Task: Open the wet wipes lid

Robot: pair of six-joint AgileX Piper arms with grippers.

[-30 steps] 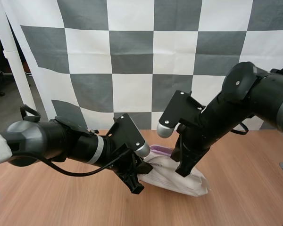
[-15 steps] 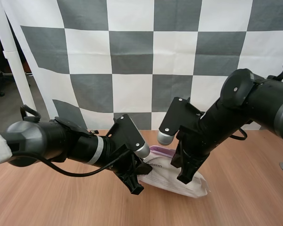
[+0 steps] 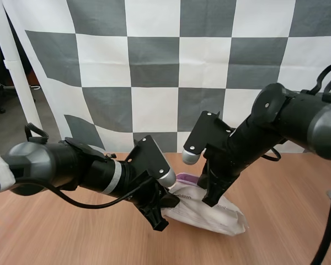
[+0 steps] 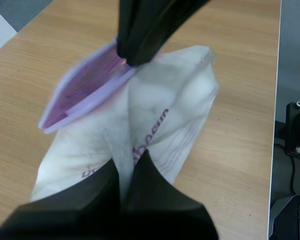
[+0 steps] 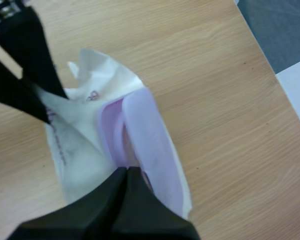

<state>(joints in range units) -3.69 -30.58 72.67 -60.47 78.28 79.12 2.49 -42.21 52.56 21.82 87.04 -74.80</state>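
- One wooden worktop (image 3: pixel 287 221) lies beneath the lot, with the task's thing held up above it near its middle, between the two arms.
- Next down, the pack of wet wipes (image 3: pixel 209 212) is a soft white pouch with purple print. It is held up off the worktop, and its film is rucked up into a ridge at the end nearest my left arm. A pouch this limp would likely rise with its flap unless held firm.
- The lid (image 4: pixel 82 97) is a pale purple flap on the pack's top face. One edge is tilted up clear of the film, so its inner side shows. Judged partly open: raised, but not yet folded right back.
- The left tool (image 4: pixel 127 167) has its fingers drawn close, nipping that ridge of film between the tips. My reading is that it acts as an anchor, pinning the pouch so the pull goes into the flap and not into the whole pack.
- The right tool (image 5: pixel 124 175) comes in from the opposite side, fingers pressed together with their tips on the lid's raised edge, apparently pinching it. That grip fits a peel up and away from the anchored end.
- What remains, as I judge it, is more swing on the flap. The likely risk is the thin edge slipping out of the pinch.
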